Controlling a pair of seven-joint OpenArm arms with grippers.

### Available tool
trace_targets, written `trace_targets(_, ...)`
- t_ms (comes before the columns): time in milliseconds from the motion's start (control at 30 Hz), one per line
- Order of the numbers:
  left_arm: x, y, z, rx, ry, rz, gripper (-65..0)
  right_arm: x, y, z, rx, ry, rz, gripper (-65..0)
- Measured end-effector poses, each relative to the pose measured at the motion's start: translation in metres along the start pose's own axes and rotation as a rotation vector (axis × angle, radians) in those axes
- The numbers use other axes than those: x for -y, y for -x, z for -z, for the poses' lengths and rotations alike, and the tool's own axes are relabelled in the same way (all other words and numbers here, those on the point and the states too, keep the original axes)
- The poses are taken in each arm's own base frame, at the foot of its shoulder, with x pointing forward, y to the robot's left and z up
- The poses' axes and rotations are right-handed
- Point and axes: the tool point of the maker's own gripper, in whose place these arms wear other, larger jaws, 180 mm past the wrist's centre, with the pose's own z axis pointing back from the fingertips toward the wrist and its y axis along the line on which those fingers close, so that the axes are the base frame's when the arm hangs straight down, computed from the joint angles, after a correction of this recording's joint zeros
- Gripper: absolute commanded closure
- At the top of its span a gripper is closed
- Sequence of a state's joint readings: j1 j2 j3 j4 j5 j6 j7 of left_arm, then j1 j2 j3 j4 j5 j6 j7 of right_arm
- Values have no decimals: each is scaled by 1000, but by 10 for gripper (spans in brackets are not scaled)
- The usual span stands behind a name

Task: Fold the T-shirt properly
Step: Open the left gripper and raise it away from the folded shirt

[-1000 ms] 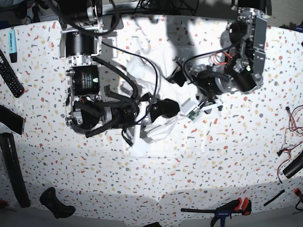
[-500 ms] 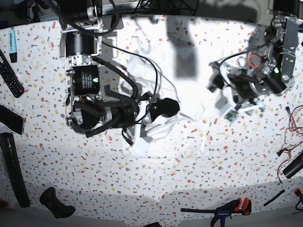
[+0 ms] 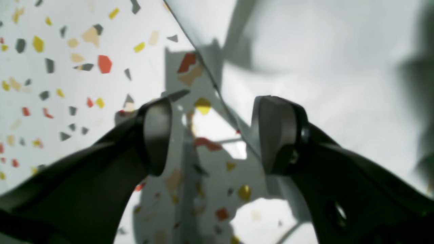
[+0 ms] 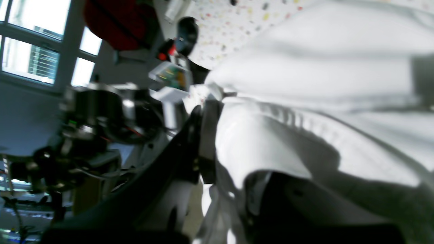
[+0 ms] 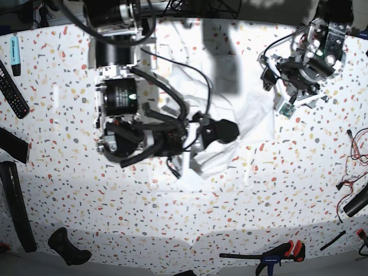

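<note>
A: So, which step is this?

B: Mid-fold, I'd judge. The right fingers (image 5: 230, 131) are clamped on a bunched part of the T-shirt (image 5: 244, 112), which lies crumpled on the desk (image 5: 270, 190).

A: And the left fingers (image 3: 212, 135)?

B: Spread wide, empty, a cloth edge between them. They likely need to take that edge next.

Speckled tabletop (image 5: 241, 190), white with red, grey and yellow flecks. At far left: turquoise marker (image 5: 15, 55), black remote control (image 5: 11, 92) just nearer. Along left edge: black strap-like items (image 5: 16, 204). At near left edge: black handle-shaped object (image 5: 68, 246). At near right edge: black bar clamp with red-orange trigger (image 5: 275, 253). At right edge: loose wires (image 5: 355, 167), red and black. Window (image 4: 30, 44) visible in right wrist view, upper left.
</note>
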State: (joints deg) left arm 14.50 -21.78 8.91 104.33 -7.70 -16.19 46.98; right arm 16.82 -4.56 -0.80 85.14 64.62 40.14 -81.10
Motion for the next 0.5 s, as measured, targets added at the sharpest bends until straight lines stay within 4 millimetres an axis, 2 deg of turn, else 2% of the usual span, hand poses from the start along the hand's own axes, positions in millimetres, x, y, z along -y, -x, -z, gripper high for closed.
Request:
trace_targets(200,15,-8,8,37,16,-60,-391,-6,-4,16,1,3,-2,0)
trace_targets(400,18,-9,8,40,24,-63,-391,12,-8,16,20,105,-8,0)
trace_targets(500,20,-9,8,42,38,-47,-391,13,-9,16,24,110,-9,0)
